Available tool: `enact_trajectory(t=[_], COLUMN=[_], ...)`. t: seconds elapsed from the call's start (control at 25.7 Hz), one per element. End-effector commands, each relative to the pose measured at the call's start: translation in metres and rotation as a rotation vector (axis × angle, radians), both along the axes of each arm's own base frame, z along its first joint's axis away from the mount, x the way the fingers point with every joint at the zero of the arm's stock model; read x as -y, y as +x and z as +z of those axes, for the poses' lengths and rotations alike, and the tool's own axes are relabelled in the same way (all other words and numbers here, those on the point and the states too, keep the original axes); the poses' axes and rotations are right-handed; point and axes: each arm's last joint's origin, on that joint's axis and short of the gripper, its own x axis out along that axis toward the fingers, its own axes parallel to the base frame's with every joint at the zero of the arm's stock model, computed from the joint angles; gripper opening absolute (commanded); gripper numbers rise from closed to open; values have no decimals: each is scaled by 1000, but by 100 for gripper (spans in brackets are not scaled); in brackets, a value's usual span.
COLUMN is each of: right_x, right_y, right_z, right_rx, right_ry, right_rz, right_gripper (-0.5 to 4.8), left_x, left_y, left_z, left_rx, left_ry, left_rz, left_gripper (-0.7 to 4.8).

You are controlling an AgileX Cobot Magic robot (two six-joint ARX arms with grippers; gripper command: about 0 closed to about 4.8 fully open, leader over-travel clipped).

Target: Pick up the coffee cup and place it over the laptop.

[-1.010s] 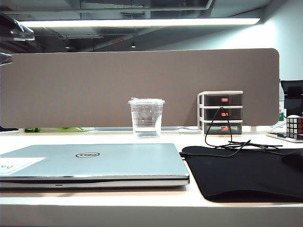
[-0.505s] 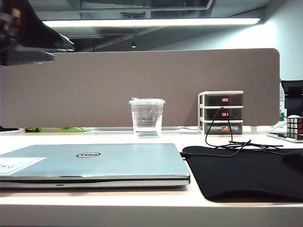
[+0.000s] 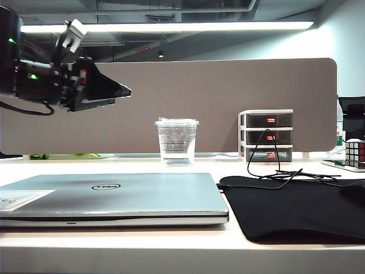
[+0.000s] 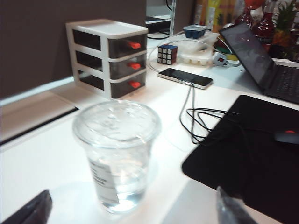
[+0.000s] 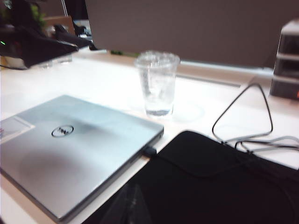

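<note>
The coffee cup [image 3: 176,142], clear plastic with a flat lid, stands upright on the white table behind the closed silver laptop [image 3: 114,197]. My left gripper [image 3: 118,91] hangs in the air at the upper left, above and to the left of the cup, its jaws pointing toward it. In the left wrist view the left gripper [image 4: 132,209] is open; its two dark fingertips [image 4: 35,210] flank the cup [image 4: 116,154] without touching it. My right gripper [image 5: 133,205] shows only as a faint joined tip over the black mat, with the cup [image 5: 158,84] and laptop [image 5: 70,149] ahead of it.
A black mat [image 3: 296,208] lies right of the laptop, with a looped black cable [image 3: 274,165] on it. A small white drawer unit [image 3: 266,136] and a Rubik's cube [image 3: 354,153] stand at the back right. A brown partition [image 3: 217,97] closes the back.
My left arm has swung into view from the upper left, coming down and to the right toward the cup. Cup and laptop have not moved.
</note>
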Motion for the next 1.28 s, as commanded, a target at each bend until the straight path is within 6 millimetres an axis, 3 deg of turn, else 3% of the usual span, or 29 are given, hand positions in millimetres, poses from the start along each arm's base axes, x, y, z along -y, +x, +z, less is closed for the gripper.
enact_trajectory(t=[0.04, 0.39, 0.74, 1.05, 1.28], right_x=[0, 0, 0, 0, 0], right_y=[0, 0, 0, 0, 0], right_z=[3, 4, 3, 1, 1], right_rx=[48, 59, 42, 23, 22], right_ry=[3, 4, 3, 2, 2], right_rz=[3, 7, 6, 7, 14], right_gripper=[-6, -6, -6, -6, -6], left_x=[3, 10, 36, 37, 35], left_y=[18, 69, 107, 113, 115], left_z=[0, -29, -48, -65, -63], left_rx=[40, -8, -69, -110, -86], left_ry=[5, -4, -5, 30, 35], left_rz=[-60, -135, -253, -194, -156], left_gripper=[479, 479, 479, 479, 479])
